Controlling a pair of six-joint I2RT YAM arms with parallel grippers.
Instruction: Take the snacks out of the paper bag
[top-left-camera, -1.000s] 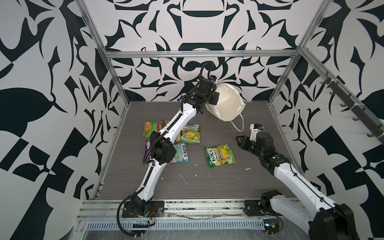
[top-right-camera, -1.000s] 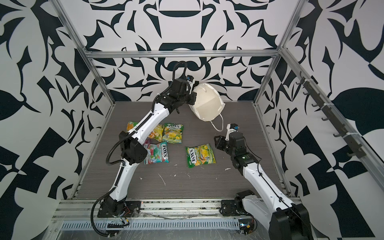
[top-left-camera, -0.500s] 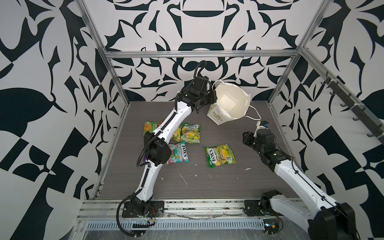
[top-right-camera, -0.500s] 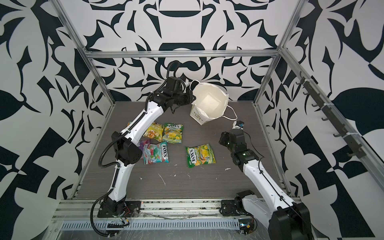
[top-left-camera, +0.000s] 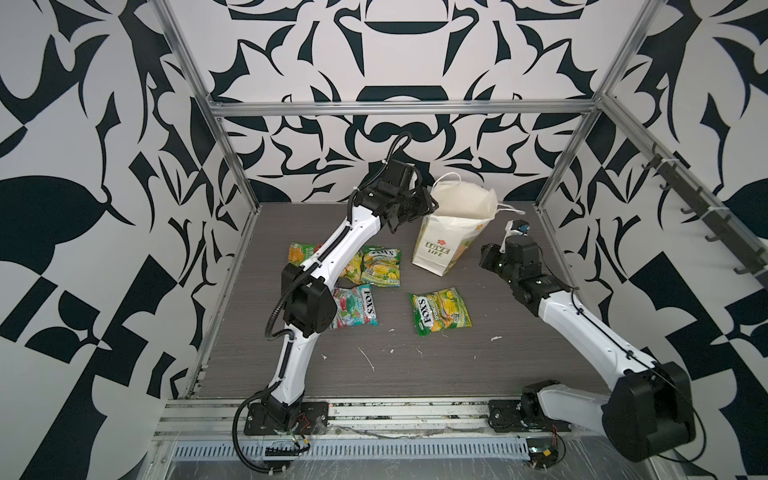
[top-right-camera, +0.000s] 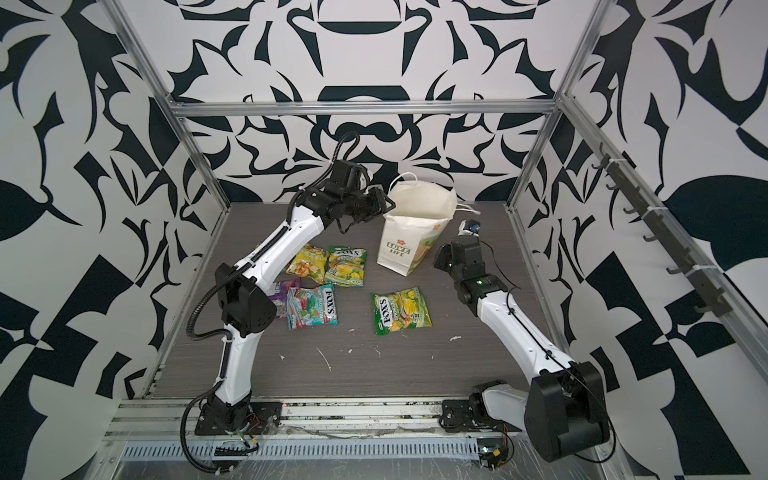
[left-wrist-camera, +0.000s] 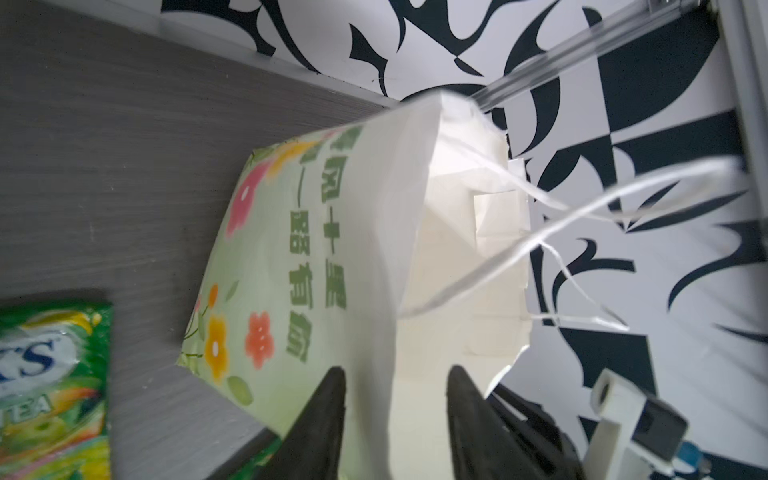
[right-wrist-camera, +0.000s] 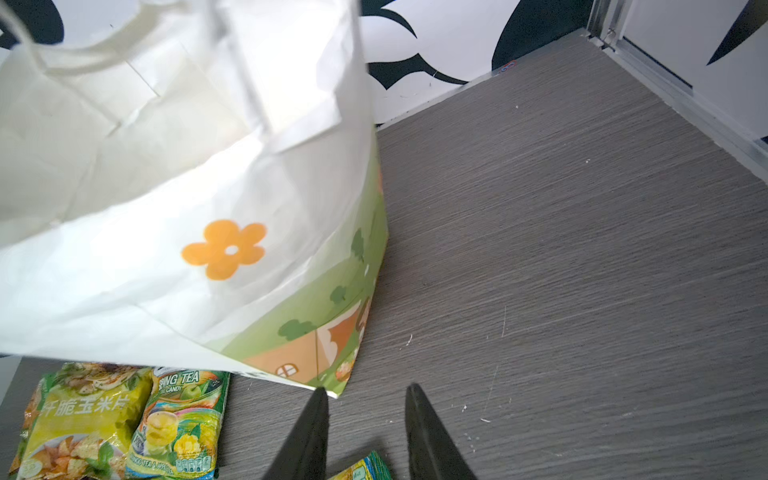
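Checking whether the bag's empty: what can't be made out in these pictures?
Inside of the paper bag: in both top views its near wall hides the bottom; a leftover snack cannot be ruled out.
Purple packet: mostly behind the left arm's elbow in a top view.
Green packet: cut off by the right wrist view's edge.
Left end effector: left wrist view shows the paper between the open fingers, but not whether they touch it.

Place: probably a robotics lab test cell.
Walls: black-and-white patterned panels all round.
Frame: aluminium struts.
Floor: grey wood-grain tabletop.
Mounts: robot arms bolted to front rail.
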